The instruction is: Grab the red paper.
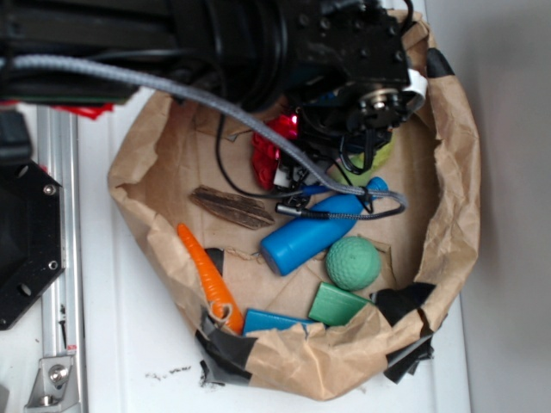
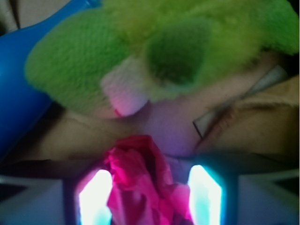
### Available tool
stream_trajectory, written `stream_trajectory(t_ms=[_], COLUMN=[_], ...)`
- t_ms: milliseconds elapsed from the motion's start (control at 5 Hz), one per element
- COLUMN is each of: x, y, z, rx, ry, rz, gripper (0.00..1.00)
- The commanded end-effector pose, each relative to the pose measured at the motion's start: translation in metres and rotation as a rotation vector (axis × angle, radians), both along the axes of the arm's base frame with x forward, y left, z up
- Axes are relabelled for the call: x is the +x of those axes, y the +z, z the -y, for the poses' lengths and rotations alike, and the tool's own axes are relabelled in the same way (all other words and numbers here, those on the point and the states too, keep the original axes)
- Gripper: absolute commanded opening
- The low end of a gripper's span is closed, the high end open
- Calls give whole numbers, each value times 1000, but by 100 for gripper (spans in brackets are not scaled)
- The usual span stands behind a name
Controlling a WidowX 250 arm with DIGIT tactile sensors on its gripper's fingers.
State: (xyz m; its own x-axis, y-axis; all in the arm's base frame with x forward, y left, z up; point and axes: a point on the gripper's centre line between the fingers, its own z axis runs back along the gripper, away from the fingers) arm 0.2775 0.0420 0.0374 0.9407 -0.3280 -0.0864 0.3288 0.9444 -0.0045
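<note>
White tabletop (image 1: 129, 344) holds a brown paper bag (image 1: 448, 172) rolled open. Inside, the red paper (image 2: 140, 187) sits between the gripper (image 2: 150, 197) fingers (image 2: 96, 197), a green plush (image 2: 154, 47) just beyond and a blue bottle (image 1: 314, 231) beside. Jaws bracket the wad, but whether they pinch it I cannot tell. Reaching looks done; lifting remains.

— Lying in the brown paper bag (image 1: 452, 155): a blue bottle (image 1: 310, 234) on its side, a green ball (image 1: 353, 262) just beside its base.

— And resting along the left wall?

— Leaning there, an orange carrot-shaped piece (image 1: 209, 277), with a brown feather-like strip (image 1: 232, 207) near it. Sitting against the front fold: a green block (image 1: 337, 305) and a flat blue piece (image 1: 274, 322). Filling the wrist view's top, a fuzzy green plush toy (image 2: 140, 47) (blurred).
</note>
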Motion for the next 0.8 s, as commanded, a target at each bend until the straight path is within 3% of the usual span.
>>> stream_trajectory(t_ms=[0, 200, 400, 600], x=[0, -12, -22, -23], y=[76, 126, 175, 193], z=[-4, 15, 31, 40], rx=[88, 84, 57, 78], ry=[35, 182, 194, 320], rz=[105, 133, 298, 357], gripper=[0, 0, 0, 0])
